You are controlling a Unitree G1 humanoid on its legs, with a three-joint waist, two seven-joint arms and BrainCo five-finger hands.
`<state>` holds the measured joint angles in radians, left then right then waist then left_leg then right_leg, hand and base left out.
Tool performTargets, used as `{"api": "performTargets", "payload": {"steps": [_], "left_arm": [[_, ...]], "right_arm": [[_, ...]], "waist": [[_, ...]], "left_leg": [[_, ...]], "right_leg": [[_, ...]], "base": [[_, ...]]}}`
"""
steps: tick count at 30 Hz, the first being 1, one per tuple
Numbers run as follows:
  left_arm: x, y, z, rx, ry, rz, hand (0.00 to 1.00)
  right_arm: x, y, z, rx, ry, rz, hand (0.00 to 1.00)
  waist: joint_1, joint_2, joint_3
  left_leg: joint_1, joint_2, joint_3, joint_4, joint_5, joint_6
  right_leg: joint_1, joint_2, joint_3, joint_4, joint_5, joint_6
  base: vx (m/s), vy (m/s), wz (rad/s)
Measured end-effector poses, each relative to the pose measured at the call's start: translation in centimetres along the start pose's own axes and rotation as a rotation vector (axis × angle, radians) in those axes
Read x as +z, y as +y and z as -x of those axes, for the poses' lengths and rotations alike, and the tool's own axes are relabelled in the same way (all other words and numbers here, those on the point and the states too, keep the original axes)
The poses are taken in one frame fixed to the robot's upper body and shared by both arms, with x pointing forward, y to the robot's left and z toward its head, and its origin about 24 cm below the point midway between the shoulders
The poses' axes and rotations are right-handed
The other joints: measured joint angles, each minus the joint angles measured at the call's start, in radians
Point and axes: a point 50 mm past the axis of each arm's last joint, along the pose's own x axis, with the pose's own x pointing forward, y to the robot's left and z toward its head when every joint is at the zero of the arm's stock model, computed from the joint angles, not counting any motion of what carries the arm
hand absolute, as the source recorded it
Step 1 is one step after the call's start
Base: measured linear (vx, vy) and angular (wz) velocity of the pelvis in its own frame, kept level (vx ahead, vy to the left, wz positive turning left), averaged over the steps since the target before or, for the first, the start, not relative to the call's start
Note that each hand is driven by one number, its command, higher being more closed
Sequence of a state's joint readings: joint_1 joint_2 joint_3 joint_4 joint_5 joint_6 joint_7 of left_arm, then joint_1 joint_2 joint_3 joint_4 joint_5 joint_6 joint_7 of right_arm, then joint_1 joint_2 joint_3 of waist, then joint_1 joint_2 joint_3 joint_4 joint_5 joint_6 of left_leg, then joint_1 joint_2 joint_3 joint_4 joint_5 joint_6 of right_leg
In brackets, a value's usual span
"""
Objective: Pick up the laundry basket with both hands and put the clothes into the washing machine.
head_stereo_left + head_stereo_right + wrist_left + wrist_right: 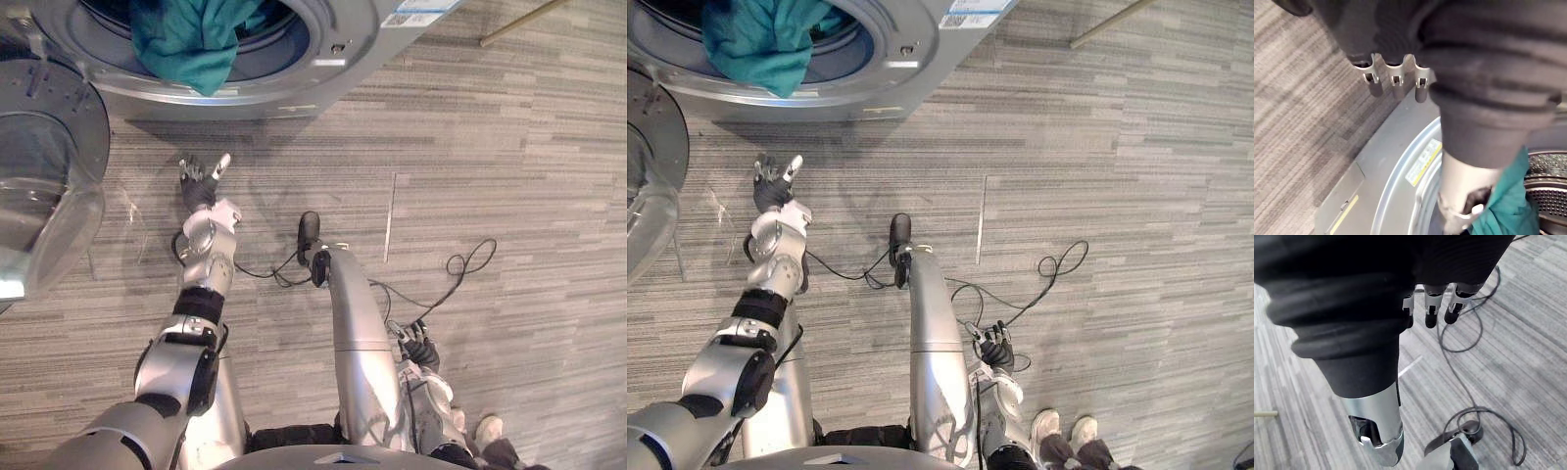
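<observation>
teal cloth garment [186, 39] drapes over the drum rim of the silver washing machine [348, 34], partly inside; pushing it in looks left. left hand [201, 181] is spread, right hand [309, 230] spread too, both empty.

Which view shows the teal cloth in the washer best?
Left eye view: the cloth drapes over the rim of the washer, with most of it in frame. The right eye view shows much the same, slightly less. The left wrist view catches one edge, close up.

Teal clothes [186, 39] hanging half out of the grey washing machine [343, 39], round door [59, 137] wide open.
</observation>
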<state>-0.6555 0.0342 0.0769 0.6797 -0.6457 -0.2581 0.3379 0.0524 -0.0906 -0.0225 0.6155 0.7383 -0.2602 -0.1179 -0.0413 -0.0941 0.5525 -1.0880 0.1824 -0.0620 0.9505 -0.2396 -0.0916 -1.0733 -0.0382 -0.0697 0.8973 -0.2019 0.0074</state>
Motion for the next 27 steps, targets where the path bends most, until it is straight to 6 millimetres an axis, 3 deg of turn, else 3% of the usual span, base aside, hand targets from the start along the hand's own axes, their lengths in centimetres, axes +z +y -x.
{"api": "performTargets", "payload": {"steps": [7,12,15,18,21,23,27], "left_arm": [[-1.8,2.9,1.1,0.034,0.060,-0.002,0.00],[-5.4,5.2,5.2,-0.048,0.170,-0.071,0.00],[-8.0,9.4,8.9,-0.021,0.281,-0.191,0.00],[-10.8,14.8,13.6,0.082,0.458,-0.313,0.00],[-12.3,19.5,17.9,0.233,0.617,-0.410,0.00],[-12.8,21.9,20.4,0.352,0.702,-0.410,0.00],[-13.0,24.0,22.4,0.476,0.776,-0.416,0.00]], "right_arm": [[-0.4,-0.1,-0.2,-0.013,0.023,0.007,0.00],[-1.5,-2.0,0.5,-0.077,0.070,0.017,0.00],[-2.5,-2.9,1.0,-0.096,0.121,0.072,0.00],[-3.8,-4.8,2.1,-0.137,0.191,0.153,0.00],[-4.9,-6.2,3.1,-0.170,0.256,0.202,0.00],[-5.3,-6.4,3.3,-0.170,0.286,0.235,0.00],[-6.0,-6.7,3.6,-0.181,0.324,0.237,0.00]], "waist": [[0.013,0.014,-0.008],[0.026,0.053,-0.097],[0.038,0.078,-0.161],[0.048,0.113,-0.270],[0.069,0.119,-0.357],[0.070,0.124,-0.402],[0.081,0.127,-0.448]], "left_leg": [[0.162,0.000,0.013,-0.109,0.025,-0.015],[0.329,-0.029,0.032,-0.278,0.074,-0.014],[0.486,-0.049,0.047,-0.432,0.118,-0.013],[0.657,-0.060,0.065,-0.594,0.166,-0.020],[0.804,-0.064,0.089,-0.724,0.195,-0.020],[0.872,-0.065,0.090,-0.784,0.212,-0.020],[0.954,-0.068,0.037,-0.834,0.234,-0.023]], "right_leg": [[0.143,0.001,-0.006,-0.076,0.008,-0.012],[0.296,-0.030,-0.023,-0.194,0.020,-0.006],[0.436,-0.045,-0.030,-0.300,0.033,0.000],[0.590,-0.062,-0.054,-0.409,0.038,0.007],[0.712,-0.064,-0.056,-0.489,0.044,0.010],[0.776,-0.064,-0.068,-0.533,0.048,0.015],[0.915,-0.070,-0.151,-0.590,0.043,0.022]], "base": [[0.04,-0.058,0.05],[0.09,-0.018,0.23],[0.17,-0.016,0.20],[0.24,-0.029,0.22],[0.25,-0.006,0.01],[0.16,0.007,0.13],[0.12,-0.003,0.50]]}}
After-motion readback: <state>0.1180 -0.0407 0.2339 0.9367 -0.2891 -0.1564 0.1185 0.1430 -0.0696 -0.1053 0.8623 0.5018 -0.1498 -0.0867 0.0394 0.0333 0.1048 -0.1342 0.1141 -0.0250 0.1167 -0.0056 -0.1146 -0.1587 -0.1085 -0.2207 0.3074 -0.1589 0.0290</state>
